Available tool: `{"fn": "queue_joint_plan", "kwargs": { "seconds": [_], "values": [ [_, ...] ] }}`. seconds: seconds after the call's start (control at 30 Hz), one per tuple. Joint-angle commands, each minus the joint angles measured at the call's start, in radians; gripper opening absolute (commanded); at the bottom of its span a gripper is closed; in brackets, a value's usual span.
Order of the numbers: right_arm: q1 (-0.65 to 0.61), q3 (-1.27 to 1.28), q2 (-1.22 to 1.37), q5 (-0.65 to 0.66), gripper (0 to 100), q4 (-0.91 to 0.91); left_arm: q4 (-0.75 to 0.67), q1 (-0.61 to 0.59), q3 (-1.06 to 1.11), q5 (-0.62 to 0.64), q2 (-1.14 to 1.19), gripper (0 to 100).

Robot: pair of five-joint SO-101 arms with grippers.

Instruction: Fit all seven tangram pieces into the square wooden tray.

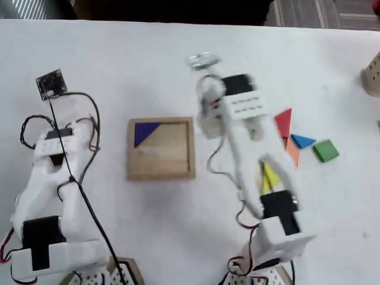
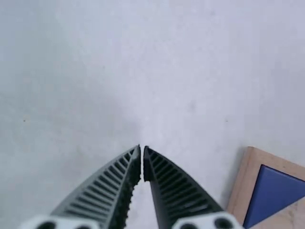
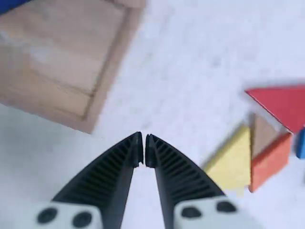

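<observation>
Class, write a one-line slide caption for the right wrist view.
Shut right claw above the table, tray on one side; yellow piece, orange piece, red piece on the other.

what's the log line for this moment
tray: blue triangle in corner | left gripper: shut, empty, beside tray | right gripper: shut, empty, between tray and yellow piece

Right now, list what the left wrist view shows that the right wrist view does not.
Left wrist, not right: the left gripper, shut over the white table. Right wrist, not left: the right gripper, shut, plus the red triangle, yellow piece and orange piece lying loose. Both: the wooden tray, the blue piece inside it, and the table.
</observation>
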Motion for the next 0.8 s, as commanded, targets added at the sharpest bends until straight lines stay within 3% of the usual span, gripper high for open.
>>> {"fn": "queue_joint_plan", "kwargs": {
  "seconds": [0.0,0.2,0.5,0.63,0.77],
  "values": [
    [0.228,0.002,-0.073,0.049,4.2,0.016,0.000,0.031,-0.044,-0.006,-0.008,3],
    [0.372,0.098,-0.077,0.149,12.7,0.019,0.000,0.035,-0.043,-0.006,-0.008,3],
    [0.493,0.405,-0.214,0.216,11.0,-0.133,0.000,0.036,-0.041,-0.009,-0.007,4],
    [0.496,0.571,-0.317,0.195,14.7,-0.225,0.006,0.056,-0.041,-0.097,-0.007,4],
    [0.493,0.652,-0.381,0.021,16.7,-0.352,0.000,0.084,-0.023,-0.127,-0.008,4]
  ]
}}
